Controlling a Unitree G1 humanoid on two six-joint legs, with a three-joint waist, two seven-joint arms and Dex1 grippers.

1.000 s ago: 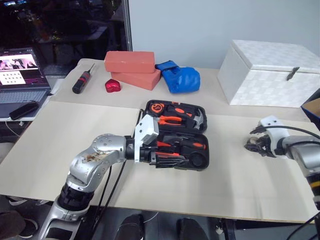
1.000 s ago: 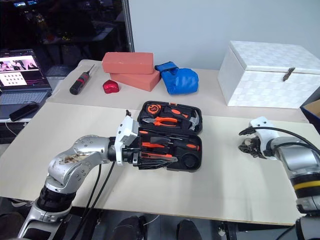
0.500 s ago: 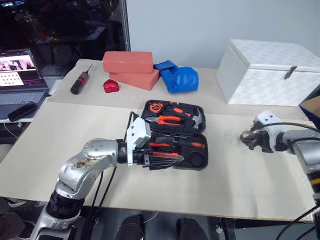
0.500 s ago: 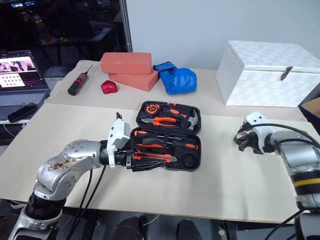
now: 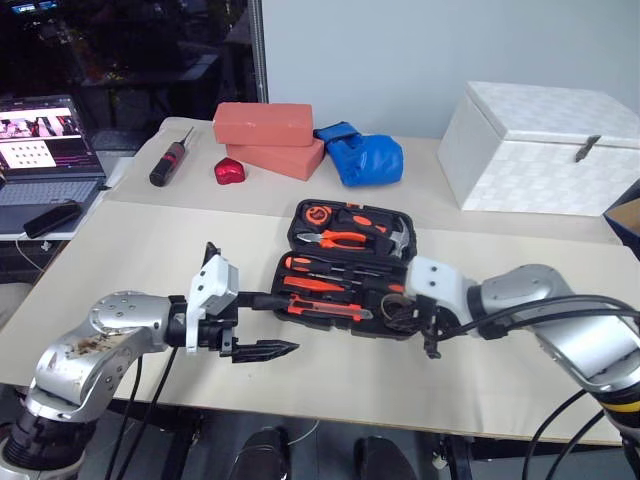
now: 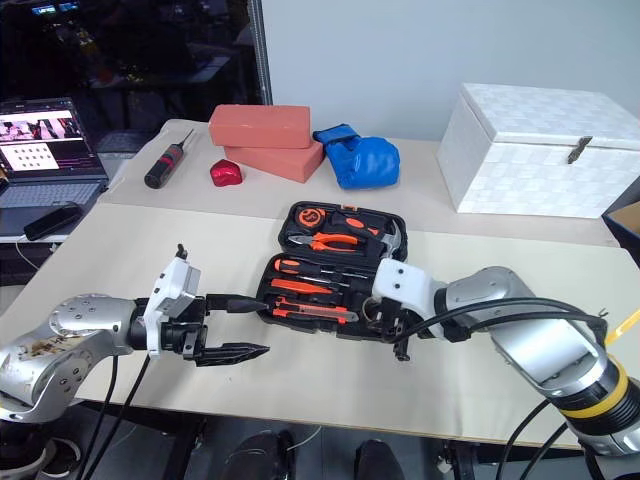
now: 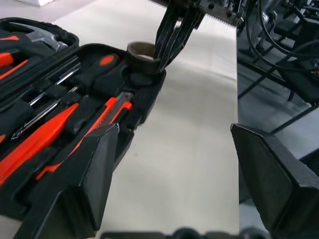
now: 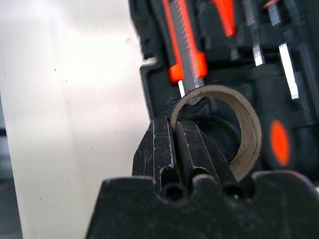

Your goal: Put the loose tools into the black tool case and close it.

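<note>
Now right pincer [image 8: 173,149] pinching tape ring [image 8: 234,129] wall — ring upright over black tool case [image 5: 345,265], left pincer [image 5: 258,325] agape.

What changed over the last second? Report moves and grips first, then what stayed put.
The right gripper swung in from the table's right side to the near right corner of the black tool case and is now shut on the tape ring, holding it over the case's round recess. The left gripper pulled back from the case's left edge, open and empty. The case stayed open, tools in place.
</note>
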